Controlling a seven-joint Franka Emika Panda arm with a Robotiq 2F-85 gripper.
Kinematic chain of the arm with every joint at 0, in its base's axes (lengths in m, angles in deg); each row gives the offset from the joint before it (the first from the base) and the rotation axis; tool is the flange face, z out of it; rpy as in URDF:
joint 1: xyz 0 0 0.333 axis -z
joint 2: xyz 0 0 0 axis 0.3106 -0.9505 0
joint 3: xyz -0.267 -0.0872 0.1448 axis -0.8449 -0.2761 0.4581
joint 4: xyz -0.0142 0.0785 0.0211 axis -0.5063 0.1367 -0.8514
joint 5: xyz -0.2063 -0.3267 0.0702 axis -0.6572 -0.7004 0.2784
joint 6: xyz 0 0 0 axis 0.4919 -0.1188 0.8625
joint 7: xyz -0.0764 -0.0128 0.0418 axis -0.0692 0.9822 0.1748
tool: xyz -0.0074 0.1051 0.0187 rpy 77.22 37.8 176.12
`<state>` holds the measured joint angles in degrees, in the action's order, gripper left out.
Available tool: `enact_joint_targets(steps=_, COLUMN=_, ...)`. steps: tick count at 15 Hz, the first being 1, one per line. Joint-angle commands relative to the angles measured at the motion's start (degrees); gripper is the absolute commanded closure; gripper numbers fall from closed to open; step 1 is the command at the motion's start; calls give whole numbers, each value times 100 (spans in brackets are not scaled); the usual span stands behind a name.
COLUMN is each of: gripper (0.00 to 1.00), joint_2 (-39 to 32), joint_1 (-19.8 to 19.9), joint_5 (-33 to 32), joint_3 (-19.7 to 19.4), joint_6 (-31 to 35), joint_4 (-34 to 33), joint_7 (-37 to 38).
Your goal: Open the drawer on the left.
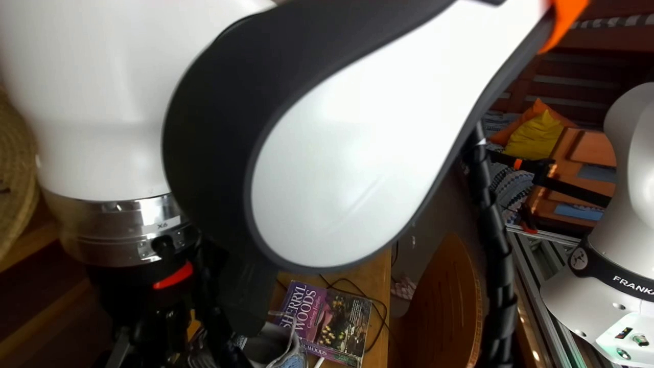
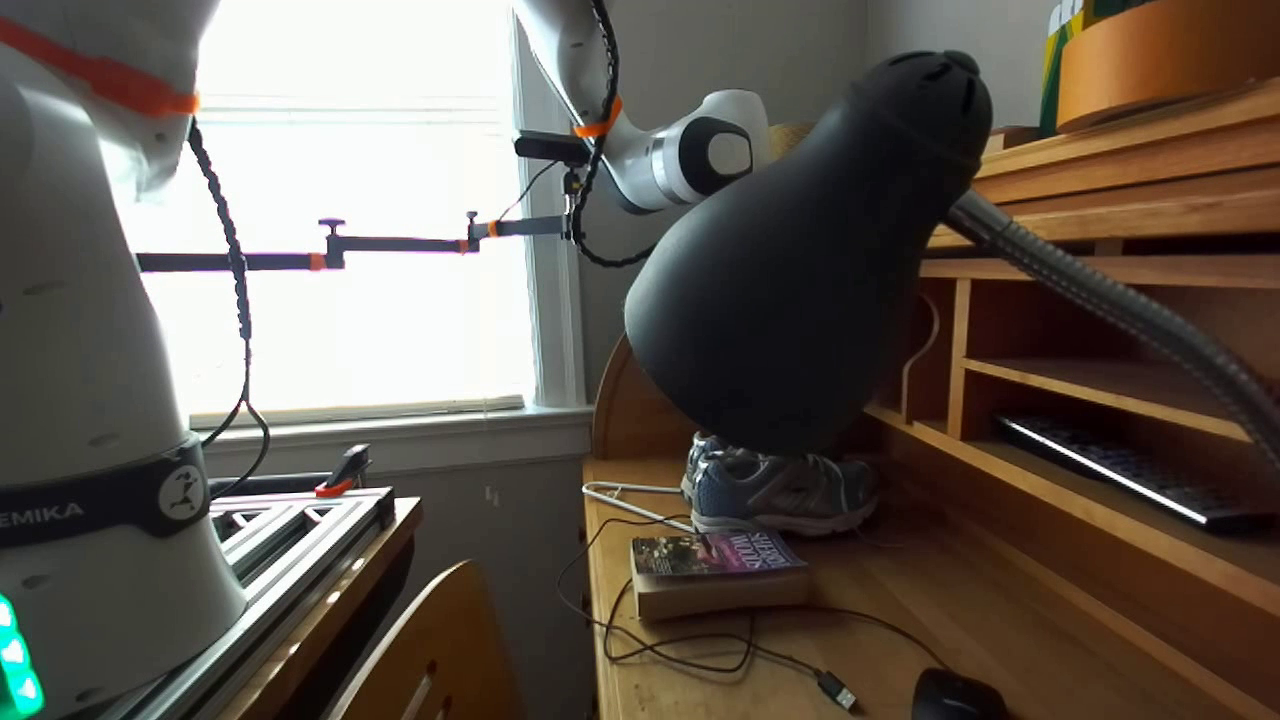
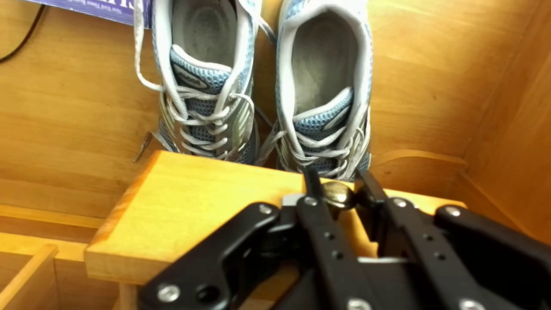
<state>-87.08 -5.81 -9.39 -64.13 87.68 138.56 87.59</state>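
The drawer shows in the wrist view as a flat honey-coloured wooden front, its left side edge visible. It seems to stand out before the pigeonhole compartments at lower left; how far I cannot tell. Its small round brass knob is between my fingertips. My gripper is closed around the knob, one finger on each side, and both appear to touch it. In an exterior view my gripper is dark and partly cut off at the lower left. Elsewhere it is hidden behind the lamp. The drawer is not visible in either exterior view.
Two shoes stand on the desk beyond the drawer front. A book, a cable and a mouse also lie there. A large grey lamp hangs over the desk. A chair stands before it.
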Motion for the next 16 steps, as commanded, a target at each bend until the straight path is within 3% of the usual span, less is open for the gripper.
enact_joint_targets(steps=1, gripper=94, joint_2=36, joint_1=33, joint_5=180, joint_3=209, joint_6=-321, joint_4=159, joint_7=-306)
enact_joint_targets(steps=3, gripper=94, joint_2=31, joint_1=36, joint_5=151, joint_3=190, joint_6=-285, joint_4=189, joint_7=-295)
enact_joint_targets(steps=5, gripper=49, joint_2=34, joint_1=37, joint_5=140, joint_3=182, joint_6=-288, joint_4=210, joint_7=-286)
enact_joint_targets(steps=7, gripper=46, joint_2=22, joint_1=46, joint_5=205, joint_3=269, joint_6=-361, joint_4=233, joint_7=-426)
enact_joint_targets(steps=13, gripper=1, joint_2=172, joint_1=32, joint_5=297, joint_3=447, joint_6=-285, joint_4=328, joint_7=-575)
enact_joint_targets(steps=16, gripper=0, joint_2=394, joint_1=44, joint_5=278, joint_3=436, joint_6=-241, joint_4=392, joint_7=-519)
